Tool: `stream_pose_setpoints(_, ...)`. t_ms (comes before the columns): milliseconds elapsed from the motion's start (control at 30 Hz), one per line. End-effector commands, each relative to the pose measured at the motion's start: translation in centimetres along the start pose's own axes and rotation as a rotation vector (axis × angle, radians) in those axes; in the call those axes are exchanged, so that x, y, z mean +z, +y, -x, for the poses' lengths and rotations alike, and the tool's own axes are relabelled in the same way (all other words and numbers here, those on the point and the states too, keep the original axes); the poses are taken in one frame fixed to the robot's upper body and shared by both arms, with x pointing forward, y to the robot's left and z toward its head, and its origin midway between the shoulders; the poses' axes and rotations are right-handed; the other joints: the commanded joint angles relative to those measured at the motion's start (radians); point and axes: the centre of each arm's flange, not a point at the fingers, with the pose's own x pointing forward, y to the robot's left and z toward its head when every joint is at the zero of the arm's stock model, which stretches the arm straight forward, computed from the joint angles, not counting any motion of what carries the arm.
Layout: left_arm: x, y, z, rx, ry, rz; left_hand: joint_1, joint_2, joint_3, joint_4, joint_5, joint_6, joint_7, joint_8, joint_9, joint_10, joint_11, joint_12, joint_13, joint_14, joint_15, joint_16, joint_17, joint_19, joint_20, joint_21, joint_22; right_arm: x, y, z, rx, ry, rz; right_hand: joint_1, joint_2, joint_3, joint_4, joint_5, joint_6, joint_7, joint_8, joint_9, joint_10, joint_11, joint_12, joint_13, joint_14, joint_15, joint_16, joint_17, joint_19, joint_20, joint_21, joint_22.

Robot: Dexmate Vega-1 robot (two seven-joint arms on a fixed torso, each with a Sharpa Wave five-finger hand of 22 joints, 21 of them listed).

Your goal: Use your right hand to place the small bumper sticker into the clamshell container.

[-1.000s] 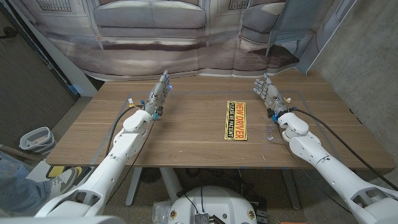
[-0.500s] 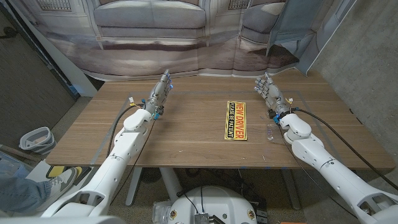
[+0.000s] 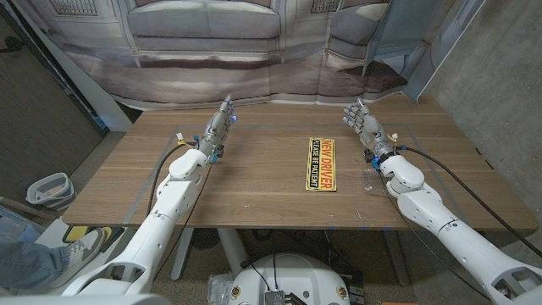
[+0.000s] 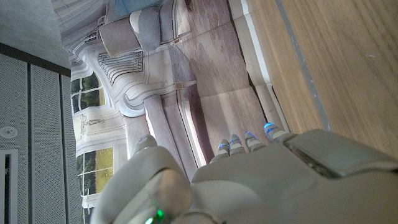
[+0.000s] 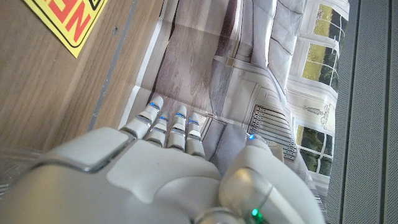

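Note:
A long yellow bumper sticker [image 3: 321, 164] with black and red lettering lies flat on the wooden table [image 3: 254, 182], right of the middle. One corner of this sticker [image 5: 65, 22] also appears in the right wrist view. My right hand [image 3: 364, 127] is raised to the right of the sticker's far end, fingers straight and apart, holding nothing. A small clear plastic piece [image 3: 367, 180], probably the clamshell container, lies beside my right forearm near the sticker's near end. My left hand [image 3: 218, 129] is raised above the table's left side, fingers extended, empty.
A backdrop printed with a sofa [image 3: 254, 51] hangs just behind the table's far edge. A grey bin [image 3: 48, 188] stands on the floor to the left. Tape lines [image 3: 262, 124] mark the tabletop.
My right hand has shifted slightly toward the left and the far edge. The left hand and the sticker have stayed where they were.

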Motion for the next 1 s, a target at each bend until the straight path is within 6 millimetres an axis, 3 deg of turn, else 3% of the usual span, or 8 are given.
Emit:
stream_pose_setpoints(33,0.5,-0.3,0.0,-0.01,-0.008,-0.008,0.01,0.003,-0.008,0.003,0.003,-0.008,0.0,0.004,0.006,-0.002,-0.003,0.003,0.002,-0.015,0.006,0.005,0.001,-0.033,-0.068,0.0,0.003,1.0,0.6,0.6,0.039,-0.033,0.03,0.011,0.001,0.004,-0.005,-0.002,0.007,-0.003,0.007,0.005,0.006,-0.002,0.0,0.003,0.013,-0.004,0.003,0.004,0.005,-0.022,-0.004,0.002)
stream_pose_setpoints(1000,0.9,-1.2,0.3,-0.023,-0.021,-0.014,0.013,0.007,-0.012,0.002,0.002,-0.005,0.0,0.005,0.006,0.001,-0.005,0.003,0.002,-0.014,0.006,0.005,0.002,-0.031,-0.065,-0.002,0.004,2.5,2.4,2.1,0.107,-0.091,0.109,0.027,0.001,0.007,-0.017,-0.004,0.019,-0.011,0.009,0.005,0.018,-0.012,-0.001,0.003,0.025,-0.012,0.004,0.004,0.011,-0.026,-0.009,0.002)
